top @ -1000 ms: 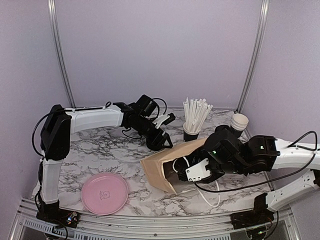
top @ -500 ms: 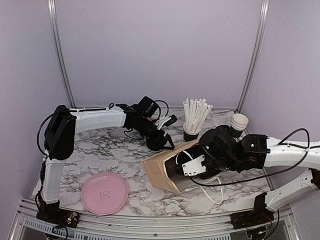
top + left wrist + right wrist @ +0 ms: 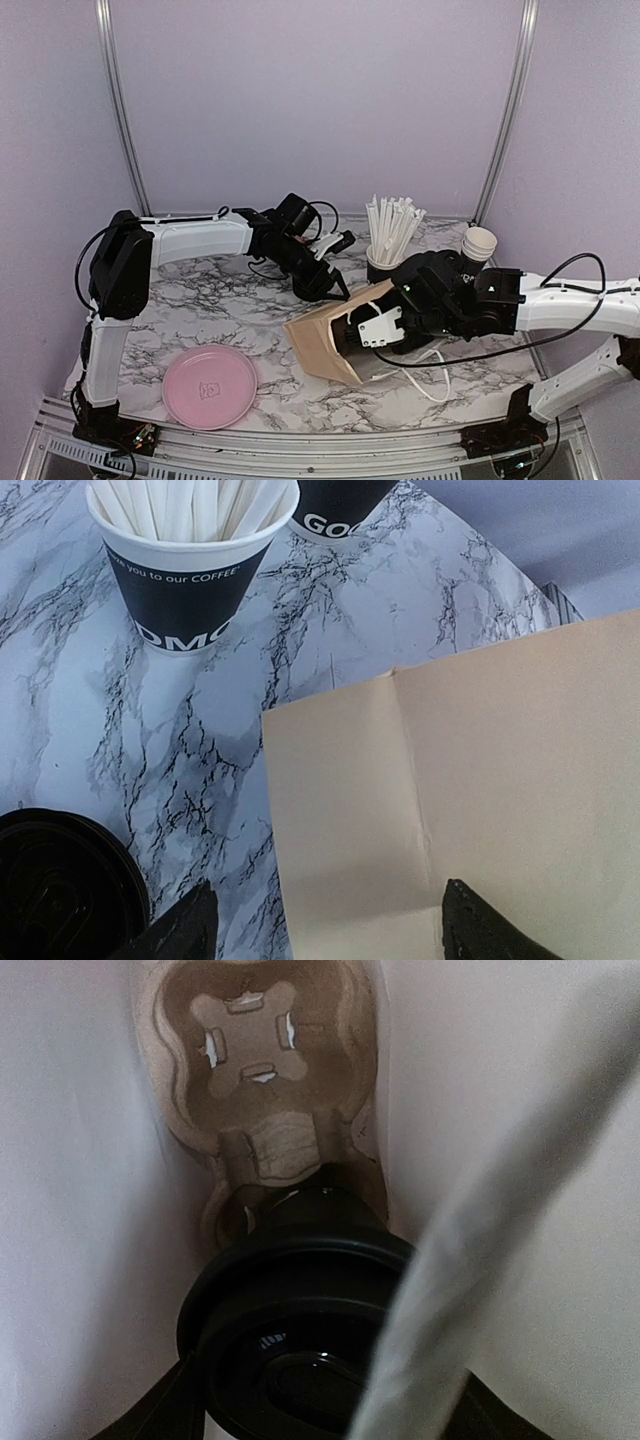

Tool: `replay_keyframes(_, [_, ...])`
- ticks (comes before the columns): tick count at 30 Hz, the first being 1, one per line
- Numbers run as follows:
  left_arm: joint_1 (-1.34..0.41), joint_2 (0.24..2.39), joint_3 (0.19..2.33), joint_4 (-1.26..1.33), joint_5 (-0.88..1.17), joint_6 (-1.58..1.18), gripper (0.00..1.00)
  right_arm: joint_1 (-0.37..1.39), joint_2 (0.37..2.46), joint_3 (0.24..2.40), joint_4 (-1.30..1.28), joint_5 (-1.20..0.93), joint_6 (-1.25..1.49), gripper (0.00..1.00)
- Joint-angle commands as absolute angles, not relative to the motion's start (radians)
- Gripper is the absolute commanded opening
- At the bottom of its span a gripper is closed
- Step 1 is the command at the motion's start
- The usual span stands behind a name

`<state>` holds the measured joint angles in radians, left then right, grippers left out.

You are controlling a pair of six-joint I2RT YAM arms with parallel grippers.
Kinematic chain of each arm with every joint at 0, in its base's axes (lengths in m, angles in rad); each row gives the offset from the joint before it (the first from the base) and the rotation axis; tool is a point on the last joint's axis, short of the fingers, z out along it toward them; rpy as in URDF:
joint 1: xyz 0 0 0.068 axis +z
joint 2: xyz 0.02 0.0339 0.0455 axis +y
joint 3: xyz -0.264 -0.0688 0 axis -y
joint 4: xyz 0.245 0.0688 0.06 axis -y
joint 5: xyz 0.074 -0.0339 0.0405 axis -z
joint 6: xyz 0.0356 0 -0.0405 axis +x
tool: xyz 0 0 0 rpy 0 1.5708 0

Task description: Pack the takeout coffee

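Observation:
A brown paper bag (image 3: 325, 340) lies on its side in the middle of the marble table, mouth toward the right. My right gripper (image 3: 320, 1415) is deep inside it, shut on a takeout coffee cup (image 3: 295, 1330) with a black lid. The cup's base meets the brown pulp carrier (image 3: 255, 1080) at the back of the bag. In the top view this cup is hidden by the bag and my right arm (image 3: 450, 300). My left gripper (image 3: 335, 935) hangs open over the bag's upper edge (image 3: 480, 810). A second round black lid (image 3: 60, 890) shows beside its left finger.
A black cup full of tall white straws (image 3: 385, 250) stands just behind the bag. A stack of open cups (image 3: 478, 245) is at the back right. A pink plate (image 3: 210, 385) lies front left. The bag's white handle (image 3: 430, 385) loops on the table under my right arm.
My right arm has pushed leftward, further into the bag, and the bag's mouth has risen and spread around it. The left gripper has barely moved.

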<state>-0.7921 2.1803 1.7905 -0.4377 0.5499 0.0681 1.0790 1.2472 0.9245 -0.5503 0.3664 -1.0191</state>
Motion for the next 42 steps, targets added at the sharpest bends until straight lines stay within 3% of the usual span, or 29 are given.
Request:
replay_keyframes(1, [-0.794, 2.205, 1.811, -0.436, 0.583, 0.084, 0.77, 1.062, 1.267, 0.926, -0.504, 0.349, -1.024, 0.37])
replay_keyframes(20, [-0.797, 2.208, 1.804, -0.434, 0.671, 0.077, 0.76, 1.04, 1.363, 0.985, -0.563, 0.303, -1.009, 0.37])
replay_keyframes(42, [-0.86, 2.174, 1.749, -0.435, 0.848, 0.065, 0.75, 1.038, 1.583, 1.336, -1.086, 0.044, -0.929, 0.35])
